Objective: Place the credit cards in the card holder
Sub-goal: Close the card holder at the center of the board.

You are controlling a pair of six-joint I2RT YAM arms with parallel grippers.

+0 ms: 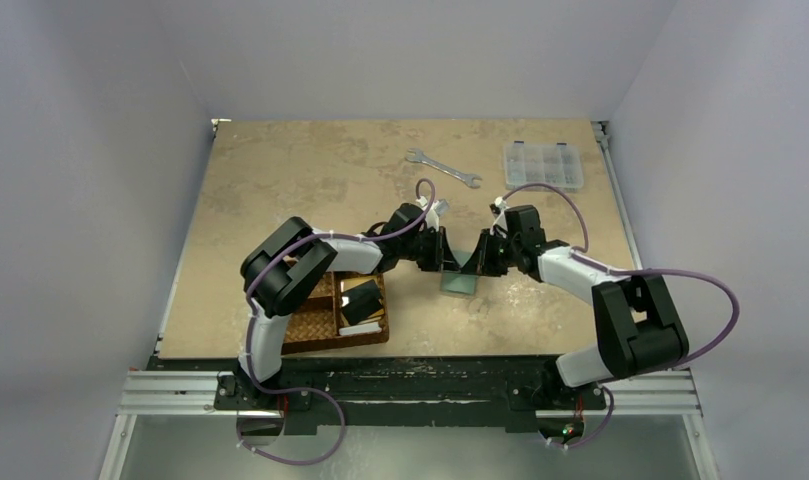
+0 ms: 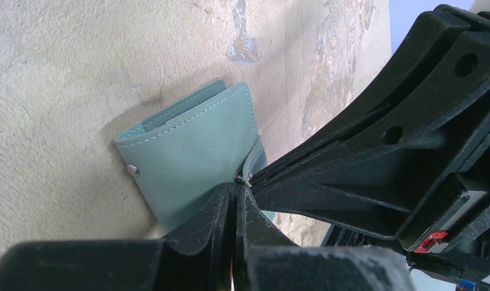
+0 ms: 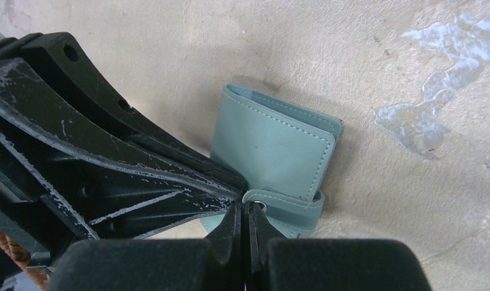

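The card holder, a grey-green wallet, lies folded on the table between both arms; its stitched cover shows in both wrist views. Its snap strap curls up off the front edge. My left gripper and right gripper are both shut, tips meeting at the strap's snap end. Nothing shows between either pair of fingers. A black credit card and a white one lie in the woven basket.
The brown woven basket sits at the near left, partly under the left arm. A metal wrench and a clear compartment box lie at the back of the table.
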